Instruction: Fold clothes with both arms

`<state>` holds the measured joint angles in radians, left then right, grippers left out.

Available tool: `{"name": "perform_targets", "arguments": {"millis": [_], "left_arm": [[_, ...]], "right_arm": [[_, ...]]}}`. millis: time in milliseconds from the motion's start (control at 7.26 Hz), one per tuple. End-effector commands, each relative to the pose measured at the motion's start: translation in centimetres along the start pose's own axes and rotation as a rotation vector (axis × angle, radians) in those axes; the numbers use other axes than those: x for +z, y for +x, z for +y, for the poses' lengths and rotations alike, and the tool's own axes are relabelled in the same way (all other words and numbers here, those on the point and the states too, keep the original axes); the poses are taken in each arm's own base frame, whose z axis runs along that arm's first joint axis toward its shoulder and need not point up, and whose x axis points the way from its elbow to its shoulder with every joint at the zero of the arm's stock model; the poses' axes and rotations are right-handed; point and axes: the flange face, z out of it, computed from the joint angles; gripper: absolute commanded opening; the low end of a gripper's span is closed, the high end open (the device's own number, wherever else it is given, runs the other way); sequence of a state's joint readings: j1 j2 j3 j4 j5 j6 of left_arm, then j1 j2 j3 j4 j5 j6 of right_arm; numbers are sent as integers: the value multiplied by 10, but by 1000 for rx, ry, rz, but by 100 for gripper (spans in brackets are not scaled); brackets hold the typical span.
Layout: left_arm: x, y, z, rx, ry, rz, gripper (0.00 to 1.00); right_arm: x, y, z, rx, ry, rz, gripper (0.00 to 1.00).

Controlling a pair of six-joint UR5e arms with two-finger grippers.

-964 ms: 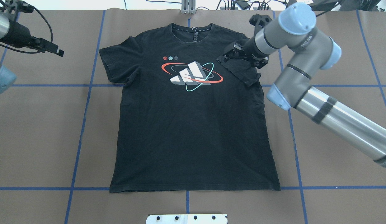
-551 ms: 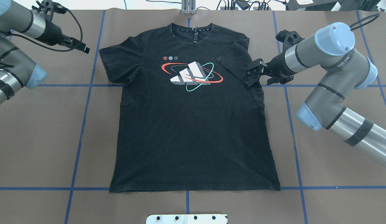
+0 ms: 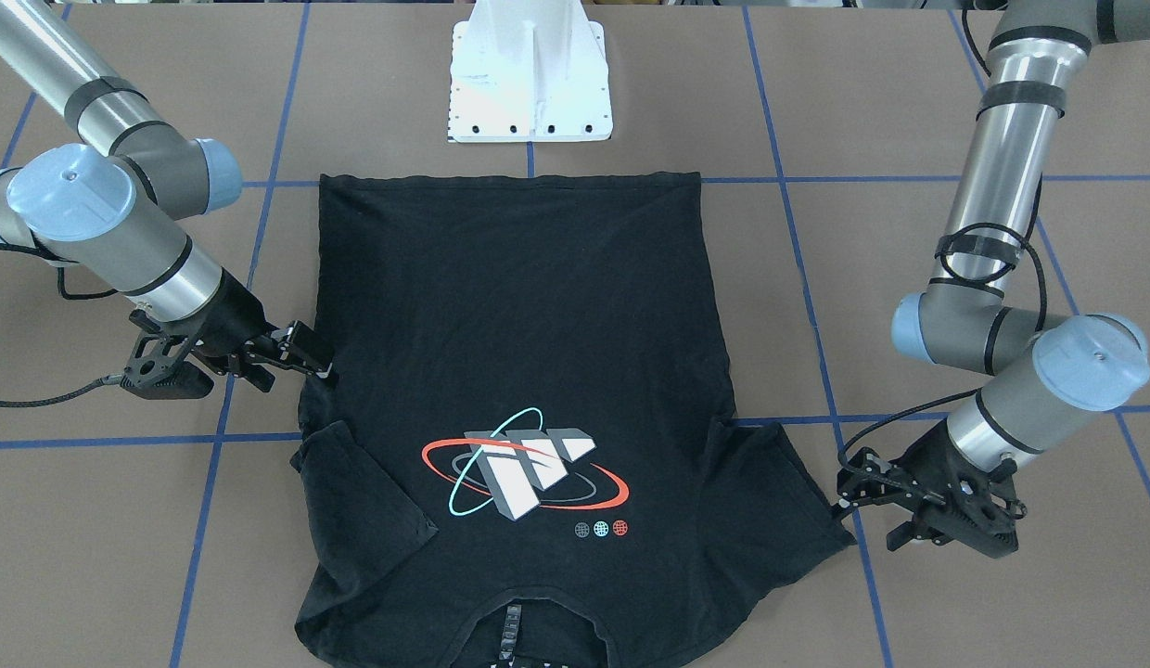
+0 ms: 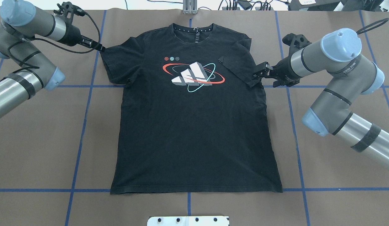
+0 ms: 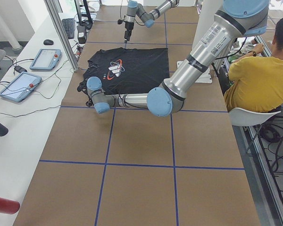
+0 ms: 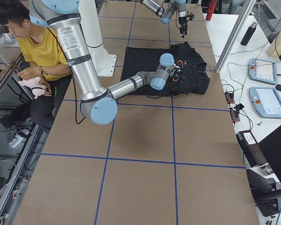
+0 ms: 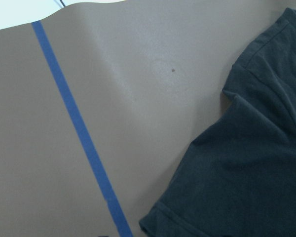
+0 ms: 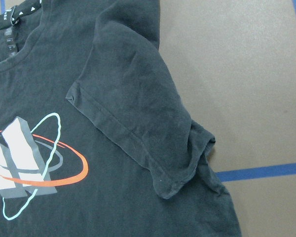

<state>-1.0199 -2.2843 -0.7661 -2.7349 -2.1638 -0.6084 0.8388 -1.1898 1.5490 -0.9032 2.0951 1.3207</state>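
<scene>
Between left end effector [image 4: 101,48] and right end effector [image 4: 256,72], flat T-shirt [image 4: 194,125].

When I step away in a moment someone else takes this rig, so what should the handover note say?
Right claw: looks open, at the outer edge of the right sleeve, holding nothing.
Left claw: at the outer corner of the left sleeve; open, though whether it is closing cannot be told, and no grasp is visible.
T-shirt: flat on the table, print up, collar away from the robot.
Done: right sleeve folded in onto the chest.
Left to do: left sleeve lies spread out, unfolded; the body is not yet folded.
</scene>
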Motion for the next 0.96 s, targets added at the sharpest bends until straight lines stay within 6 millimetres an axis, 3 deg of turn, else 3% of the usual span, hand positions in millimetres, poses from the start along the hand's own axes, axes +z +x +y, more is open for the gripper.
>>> {"name": "perform_targets", "arguments": {"millis": [0,275,551,689,826], "left_arm": [[19,11,3,0,3,-22,74],[35,13,8,-4,-10,-44,65],[37,10,8,-8,-14,-52,55],[37,11,7,-7,-13,-52,31],[37,11,7,-7,-12,-51,0]], "right_arm": [[4,-1,4,-5,8,4,100],[4,-1,4,-5,8,4,100],[4,-2,3,-6,10,3,100],[3,-3,5,-7,9,2,100],[2,-4,5,-9,10,-1,100]]}}
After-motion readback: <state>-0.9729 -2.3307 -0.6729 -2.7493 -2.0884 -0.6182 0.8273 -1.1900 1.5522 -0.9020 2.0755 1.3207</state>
